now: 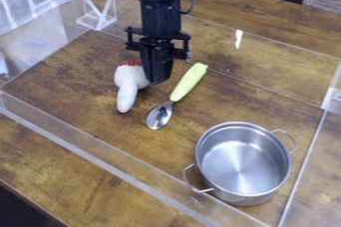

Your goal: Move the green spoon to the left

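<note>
Green-handled spoon lies loose near the frame's centre

The spoon [189,82] should be light, stiff, slick at its metal bowl; the chunky handle looks the better hold. Its bowl points lower left, handle upper right, long axis diagonal. The black gripper [156,70] is just left of the handle; whether its jaws are parted I cannot tell.

my brown wood tabletop [80,156], 1 steel pot [244,161] near right, 1 green-handled spoon [174,97] at centre, 1 white mushroom toy [130,84] left of it
</note>
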Robot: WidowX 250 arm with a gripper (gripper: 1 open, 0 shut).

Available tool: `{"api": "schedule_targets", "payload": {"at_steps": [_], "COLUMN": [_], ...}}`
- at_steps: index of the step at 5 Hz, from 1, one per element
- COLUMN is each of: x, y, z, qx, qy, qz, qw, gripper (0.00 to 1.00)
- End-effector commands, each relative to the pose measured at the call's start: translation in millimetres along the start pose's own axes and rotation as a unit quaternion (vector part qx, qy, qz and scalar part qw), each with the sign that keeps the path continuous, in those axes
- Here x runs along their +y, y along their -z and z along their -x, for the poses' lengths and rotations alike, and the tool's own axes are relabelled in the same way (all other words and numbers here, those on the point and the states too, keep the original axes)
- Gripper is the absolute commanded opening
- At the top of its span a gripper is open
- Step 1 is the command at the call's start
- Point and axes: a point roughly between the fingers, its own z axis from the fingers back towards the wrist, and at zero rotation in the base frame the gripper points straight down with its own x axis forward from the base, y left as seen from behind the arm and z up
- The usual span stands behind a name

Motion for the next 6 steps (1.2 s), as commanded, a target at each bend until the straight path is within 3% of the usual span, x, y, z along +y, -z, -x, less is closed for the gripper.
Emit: {"api": "schedule_targets", "payload": {"at_steps": [1, 4, 5, 6], "x": [6, 8, 9, 10], "y": [-27.3, 3.7, 5.1, 4.5], "z": [-5.4, -13.5, -13.7, -13.0], "qx": [-0.047, -0.026, -0.025, -0.025], "qy": [-0.004, -0.008, -0.009, -0.009], "qz": [-0.010, -0.011, -0.012, -0.013], "qw": [0.9988, 0.9996, 0.9996, 0.9996], "gripper": [1.00, 1.00, 0.00, 0.00]}}
